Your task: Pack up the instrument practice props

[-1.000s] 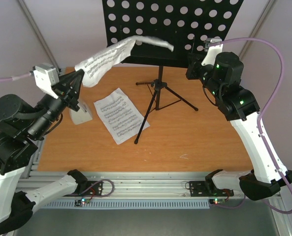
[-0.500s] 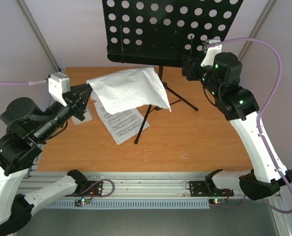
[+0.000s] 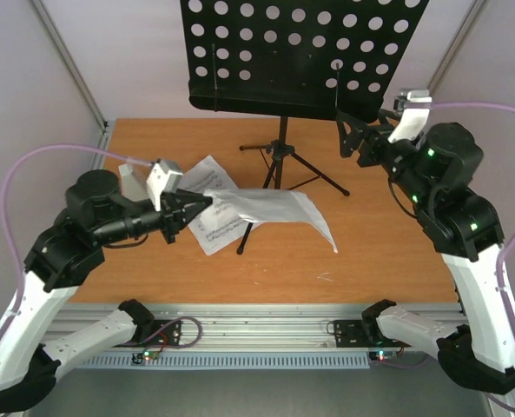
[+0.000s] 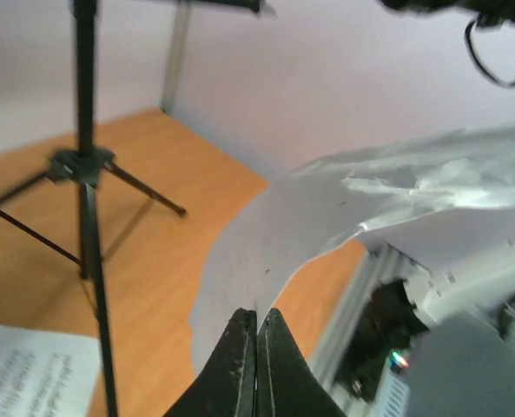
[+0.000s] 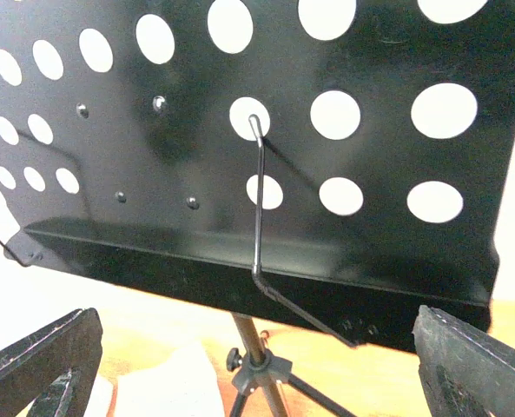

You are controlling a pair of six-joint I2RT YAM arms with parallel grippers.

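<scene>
The white paper sheet-music page point(image 3: 274, 207) hangs in the air above the orange-brown wooden counter point(image 3: 370, 234). It is pinched at 1 edge by the left gripper point(image 3: 207, 201), whose 2 black fingers are pressed together on the paper. From the fingers the page stretches toward the right, sagging and curling down at its far corner. It passes in front of the legs of the black tripod music stand with a perforated metal desk point(image 3: 300, 52).

A second white printed page point(image 3: 215, 233) lies flat on the counter beneath the held one, partly covered by it in the top view and close to the stand's front leg. A small pale grey metronome point(image 3: 132, 182) sits on the counter just behind the left wrist, partly hidden.

The stand is upright at the back middle of the counter. The right gripper point(image 3: 351, 135) hovers near the lower right corner of the desk, its 2 fingers spread wide and holding nothing. Its wrist view faces the desk's bottom lip and a thin black wire page holder point(image 5: 257, 200).
</scene>
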